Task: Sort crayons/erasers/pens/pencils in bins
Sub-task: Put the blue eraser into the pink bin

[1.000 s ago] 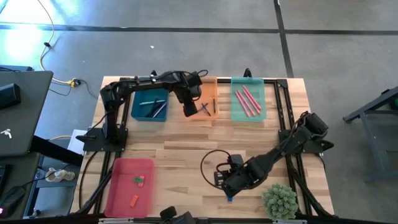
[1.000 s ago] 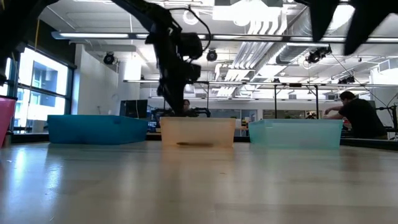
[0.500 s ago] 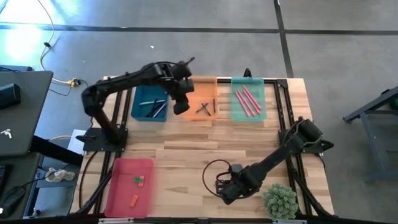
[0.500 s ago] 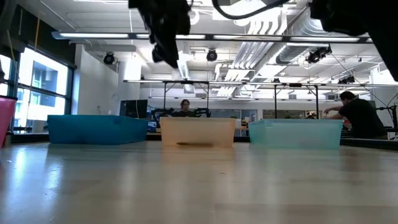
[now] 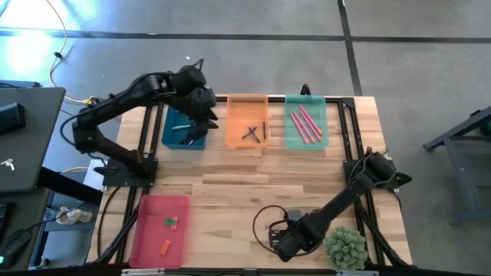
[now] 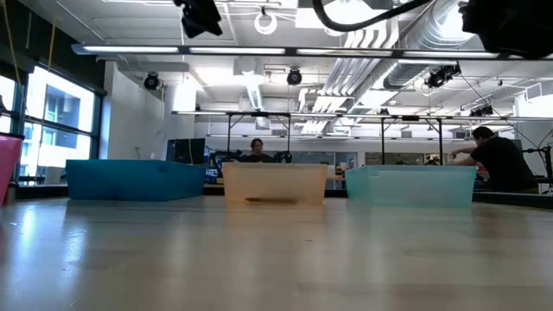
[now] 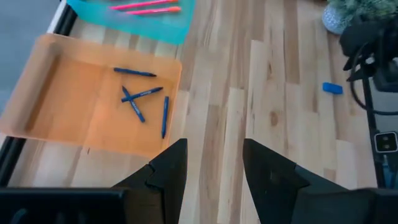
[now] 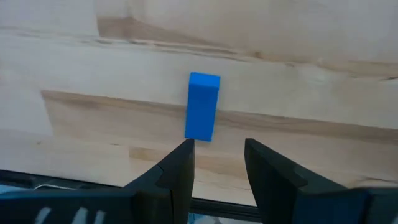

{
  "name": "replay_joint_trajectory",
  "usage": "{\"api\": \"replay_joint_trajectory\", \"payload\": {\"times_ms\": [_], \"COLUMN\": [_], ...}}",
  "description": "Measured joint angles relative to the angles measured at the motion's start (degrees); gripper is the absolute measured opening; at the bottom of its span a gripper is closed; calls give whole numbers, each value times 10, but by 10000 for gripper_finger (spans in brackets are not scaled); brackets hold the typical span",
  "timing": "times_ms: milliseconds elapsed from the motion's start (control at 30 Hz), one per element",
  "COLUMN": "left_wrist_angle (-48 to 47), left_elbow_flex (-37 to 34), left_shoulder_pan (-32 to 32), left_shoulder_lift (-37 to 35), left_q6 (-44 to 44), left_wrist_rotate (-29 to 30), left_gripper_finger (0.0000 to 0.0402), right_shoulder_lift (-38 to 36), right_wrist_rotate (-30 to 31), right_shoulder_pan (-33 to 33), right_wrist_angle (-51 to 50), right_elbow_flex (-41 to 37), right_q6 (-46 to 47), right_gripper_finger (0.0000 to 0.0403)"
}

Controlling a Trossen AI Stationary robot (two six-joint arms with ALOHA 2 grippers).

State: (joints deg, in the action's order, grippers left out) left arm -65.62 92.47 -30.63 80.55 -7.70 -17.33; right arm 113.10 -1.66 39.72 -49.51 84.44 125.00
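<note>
My right jaws (image 8: 216, 165) stand apart and empty, low over the surface (image 8: 311, 74), with the blue eraser (image 8: 203, 115) lying just ahead of them. My left jaws (image 7: 214, 165), also parted and empty, hang above the teal bin (image 5: 178, 138); four dark blue crayons (image 7: 142, 101) lie in the orange bin (image 7: 56, 106).

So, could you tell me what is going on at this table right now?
Two robot arms are sorting stationery into bins. The right end effector is low over the table's near edge, open, lined up on a blue eraser lying loose on the wood, not yet gripped. The left end effector is open and empty, up over the teal bin. The orange bin holds dark blue crayons, the mint green bin pink-red sticks, and the pink-red bin a few erasers.
</note>
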Motion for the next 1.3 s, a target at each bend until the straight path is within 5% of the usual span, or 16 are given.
{"api": "replay_joint_trajectory", "payload": {"times_ms": [500,1300], "left_wrist_angle": [-11,-11], "left_elbow_flex": [0,0], "left_shoulder_pan": [-1,-1], "left_shoulder_lift": [-38,-38], "left_q6": [0,0], "left_wrist_rotate": [60,63], "left_gripper_finger": [142,142], "right_shoulder_lift": [45,72], "right_wrist_rotate": [-27,-32], "right_shoulder_pan": [-15,-19], "right_wrist_angle": [64,57], "right_elbow_flex": [0,0], "right_q6": [10,37], "right_gripper_finger": [134,134]}}
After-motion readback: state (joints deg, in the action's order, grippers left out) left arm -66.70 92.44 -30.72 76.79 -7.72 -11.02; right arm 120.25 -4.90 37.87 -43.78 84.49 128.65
